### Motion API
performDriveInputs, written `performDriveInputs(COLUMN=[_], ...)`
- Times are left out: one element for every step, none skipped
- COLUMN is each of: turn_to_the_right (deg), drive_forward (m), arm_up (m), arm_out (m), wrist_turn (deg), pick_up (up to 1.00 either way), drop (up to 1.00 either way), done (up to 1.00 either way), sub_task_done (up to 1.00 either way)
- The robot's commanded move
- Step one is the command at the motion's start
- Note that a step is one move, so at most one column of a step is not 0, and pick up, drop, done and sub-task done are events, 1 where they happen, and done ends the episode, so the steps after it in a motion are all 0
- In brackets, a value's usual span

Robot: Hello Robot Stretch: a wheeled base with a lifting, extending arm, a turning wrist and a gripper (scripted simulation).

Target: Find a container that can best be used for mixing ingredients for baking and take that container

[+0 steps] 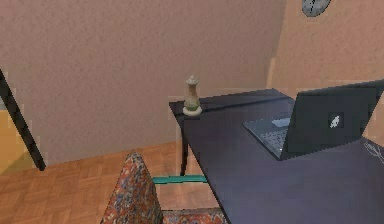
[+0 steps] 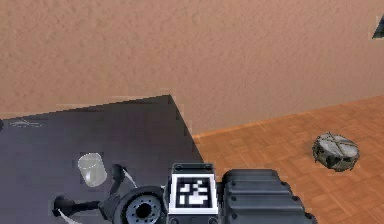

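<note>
Pale grey cylindrical container (image 2: 92,168), my likeliest mixing vessel, stands upright on the dark flat-topped desk (image 2: 60,135) just beyond my black two-fingered claw (image 2: 92,197), whose spread and load I cannot tell.

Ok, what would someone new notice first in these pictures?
Probably the open laptop on the dark table at the forward view's right, with a small pale figurine at the table's far corner. In the arm side view, a pale cup-like cylinder stands on a dark tabletop close to the gripper.
</note>
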Motion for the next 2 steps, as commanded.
performDriveInputs(turn_to_the_right=[0.0,0.0], drive_forward=[0.00,0.00], arm_up=[0.00,-0.24], arm_out=[0.00,0.00], wrist_turn=[24.0,0.0], pick_up=[0.00,0.00], drop=[0.00,0.00], done=[0.00,0.00], sub_task_done=[0.00,0.00])
